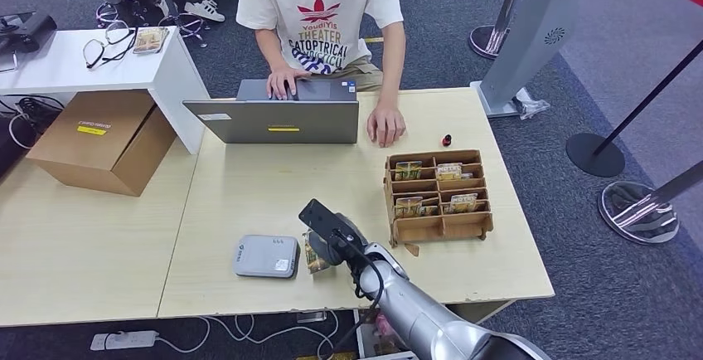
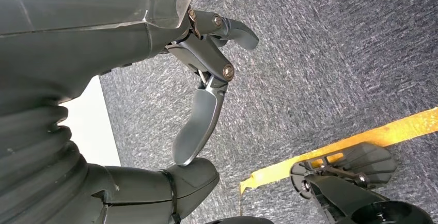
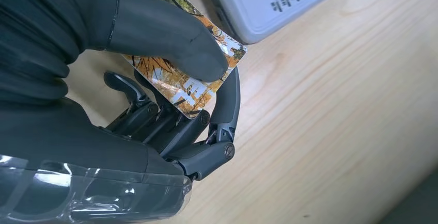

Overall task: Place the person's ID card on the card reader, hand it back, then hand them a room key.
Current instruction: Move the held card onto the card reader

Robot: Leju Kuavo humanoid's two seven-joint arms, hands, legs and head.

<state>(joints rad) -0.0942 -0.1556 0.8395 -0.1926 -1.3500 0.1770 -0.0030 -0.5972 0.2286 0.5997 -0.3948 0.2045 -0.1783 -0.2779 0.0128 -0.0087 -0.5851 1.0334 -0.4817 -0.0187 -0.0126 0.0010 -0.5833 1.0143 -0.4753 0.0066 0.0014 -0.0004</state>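
right hand reaching low over the table, thumb and fingers pinching the picture card just beside the grey card reader. left hand hanging over carpet, fingers apart, holding nothing.

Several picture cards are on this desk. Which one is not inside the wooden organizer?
The card pinched in the right hand, just beside the grey card reader. The other cards sit in compartments of the wooden organizer.
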